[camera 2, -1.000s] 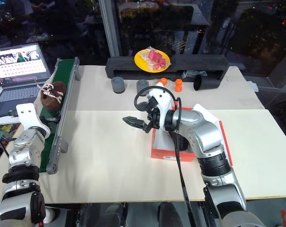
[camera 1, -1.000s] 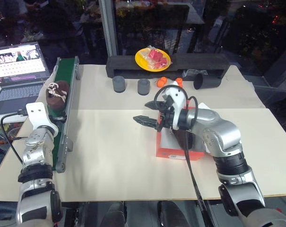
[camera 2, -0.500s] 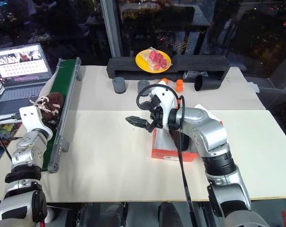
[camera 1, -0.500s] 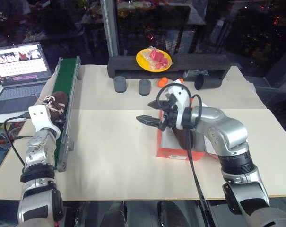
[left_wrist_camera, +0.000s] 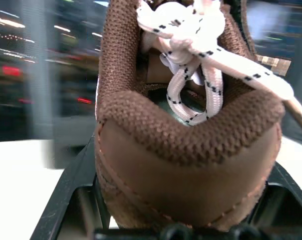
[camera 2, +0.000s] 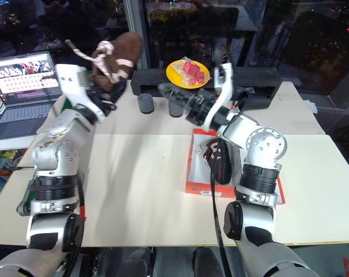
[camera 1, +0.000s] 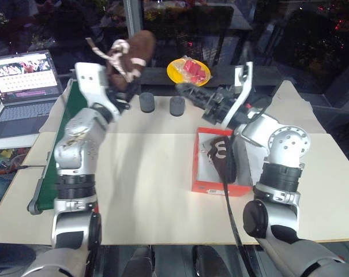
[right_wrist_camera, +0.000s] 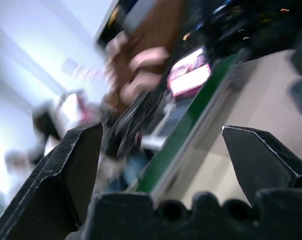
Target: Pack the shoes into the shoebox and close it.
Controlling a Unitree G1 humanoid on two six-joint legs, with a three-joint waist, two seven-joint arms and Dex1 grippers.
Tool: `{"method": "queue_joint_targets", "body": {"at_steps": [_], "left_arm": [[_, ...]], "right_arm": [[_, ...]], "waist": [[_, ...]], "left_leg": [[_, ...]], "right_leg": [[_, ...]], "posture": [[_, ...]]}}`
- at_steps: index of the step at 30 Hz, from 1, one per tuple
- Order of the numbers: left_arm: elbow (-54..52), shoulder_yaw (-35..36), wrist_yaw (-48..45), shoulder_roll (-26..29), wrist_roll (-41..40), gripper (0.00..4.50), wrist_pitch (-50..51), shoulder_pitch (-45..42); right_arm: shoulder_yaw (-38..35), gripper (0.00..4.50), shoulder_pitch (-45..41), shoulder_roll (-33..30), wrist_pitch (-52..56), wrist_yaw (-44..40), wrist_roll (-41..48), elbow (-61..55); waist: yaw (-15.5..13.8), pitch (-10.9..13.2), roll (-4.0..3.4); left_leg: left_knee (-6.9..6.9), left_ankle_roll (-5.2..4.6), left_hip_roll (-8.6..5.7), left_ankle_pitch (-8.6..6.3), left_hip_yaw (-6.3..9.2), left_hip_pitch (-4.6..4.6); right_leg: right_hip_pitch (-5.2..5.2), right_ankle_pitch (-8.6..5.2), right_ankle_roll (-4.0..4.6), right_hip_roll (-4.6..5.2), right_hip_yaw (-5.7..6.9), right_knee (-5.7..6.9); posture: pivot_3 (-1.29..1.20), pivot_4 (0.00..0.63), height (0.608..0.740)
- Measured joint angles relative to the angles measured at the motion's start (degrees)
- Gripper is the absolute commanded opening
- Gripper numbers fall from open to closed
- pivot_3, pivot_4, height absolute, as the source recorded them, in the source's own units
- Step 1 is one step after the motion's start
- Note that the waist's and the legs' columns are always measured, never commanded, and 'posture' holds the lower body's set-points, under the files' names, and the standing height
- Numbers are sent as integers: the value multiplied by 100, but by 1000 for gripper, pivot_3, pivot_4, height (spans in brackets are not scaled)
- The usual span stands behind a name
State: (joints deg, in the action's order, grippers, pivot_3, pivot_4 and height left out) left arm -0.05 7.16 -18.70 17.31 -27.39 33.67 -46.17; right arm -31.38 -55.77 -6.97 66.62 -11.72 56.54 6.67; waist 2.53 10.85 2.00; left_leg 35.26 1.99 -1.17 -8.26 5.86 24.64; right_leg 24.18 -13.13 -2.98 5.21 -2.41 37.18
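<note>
My left tool (camera 1: 123,78) is raised high above the tabletop (camera 1: 145,190), clamped on one brown shoe (camera 1: 130,55) whose pale laces hang loose off its side; in the left wrist view that shoe (left_wrist_camera: 188,150) sits between the two black fingers (left_wrist_camera: 73,200), heel end toward the camera, lace knot on top; my right tool (camera 1: 188,92) is lifted too, pointing across toward my left one, its fingers (right_wrist_camera: 73,165) spread wide with nothing between them; the two tools are near each other but apart, above the far half of the tabletop; the red shoebox (camera 1: 211,184) lies open on the tabletop below my right arm, and the second shoe (camera 1: 221,157) lies inside it, dark with a pale marking, lengthwise along the box; I cannot make out the lid clearly behind my arm; beyond the box a long black foam tray (camera 1: 157,78) runs across the far edge, carrying a yellow plate (camera 1: 188,71) with red pieces on it; two grey cups (camera 1: 146,102) stand just in front of the tray, and a black cup (camera 2: 259,99) lies on its side farther right; a green conveyor belt (camera 1: 59,150) runs along the left edge of the tabletop, with an open laptop (camera 1: 21,86) beside it.
</note>
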Motion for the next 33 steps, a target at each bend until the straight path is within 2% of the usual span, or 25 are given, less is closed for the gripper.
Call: {"method": "queue_joint_targets", "body": {"at_steps": [6, 13, 18, 27, 33], "left_arm": [[-768, -408, 44, -514, -487, 2491, 914, -221], [-972, -366, 48, -506, -610, 2491, 1388, -181], [-1023, -359, 46, -512, -612, 2491, 1437, -77], [-903, -514, -369, -389, -622, 2491, 1388, -71], [-892, -523, -329, -479, -555, 2491, 1388, -71]], "right_arm": [[-514, 4500, -28, -114, -173, 600, 369, 257], [-408, 4500, -6, -252, -182, 766, 548, 197], [-353, 4500, 42, -277, -184, 903, 586, 110], [-281, 4500, 155, -642, 9, 1425, 1792, -775], [9, 4500, 226, -643, -123, 1570, 1895, -791]], "waist": [[76, 1, -6], [147, 2, -9], [115, 2, -9], [98, 5, -19], [99, 6, -20]], "left_leg": [[-1, -3, 2, -2, -10, 0], [0, -11, 4, 3, -12, -4], [0, -11, 2, 3, -11, 1], [0, -12, 4, 3, -12, -3], [0, -14, 4, 4, -13, 0]], "right_leg": [[-1, -1, -1, -2, -8, -2], [-4, 0, 0, -5, -9, 1], [-3, 0, 0, -3, -7, -4], [-5, 0, 0, -5, -8, -3], [-5, 0, 0, -4, -8, -6]], "posture": [[0, 150, 740], [0, 150, 740], [0, 150, 740], [0, 150, 740], [0, 150, 740]]}}
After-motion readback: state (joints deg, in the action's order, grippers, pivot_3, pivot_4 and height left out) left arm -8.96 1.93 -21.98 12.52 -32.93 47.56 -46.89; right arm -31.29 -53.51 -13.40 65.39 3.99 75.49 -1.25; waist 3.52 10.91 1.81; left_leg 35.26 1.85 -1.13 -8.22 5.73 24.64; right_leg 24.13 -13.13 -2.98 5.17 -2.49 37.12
